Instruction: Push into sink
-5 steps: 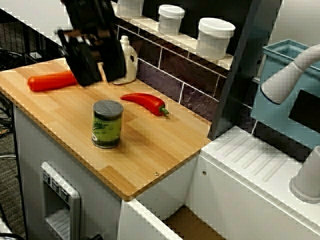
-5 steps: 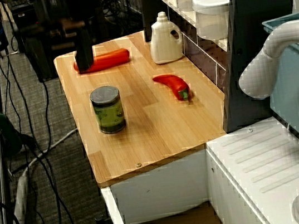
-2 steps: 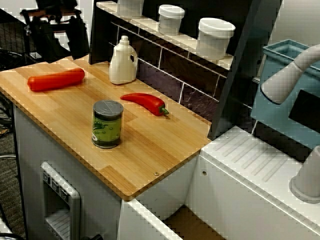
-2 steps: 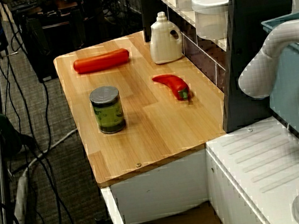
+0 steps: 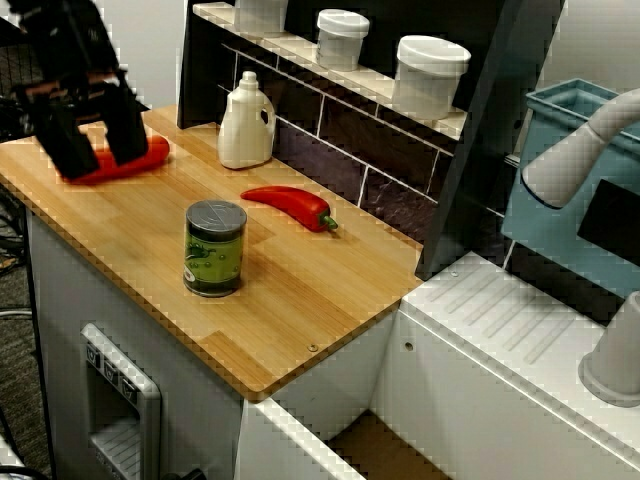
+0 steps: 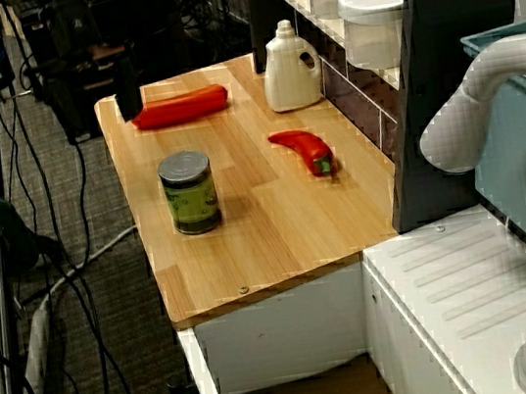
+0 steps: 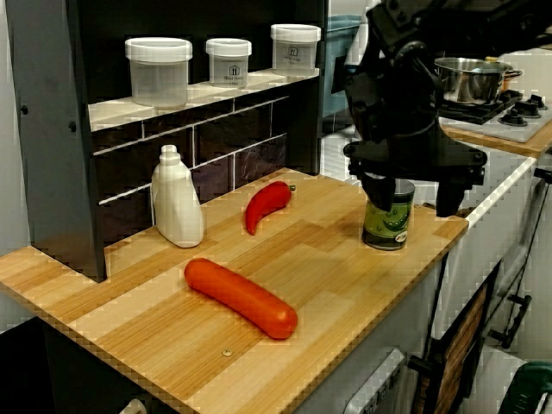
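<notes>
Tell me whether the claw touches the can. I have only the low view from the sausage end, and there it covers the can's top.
Observer: No. In the front view the can stands alone. The claw shows open, far off by the sausage.
Operator: Say where things must go.
Observer: The sink shows its brown floor below the counter's end, past the can.
Operator: Report what lies between.
Observer: From above, only bare counter.
</notes>
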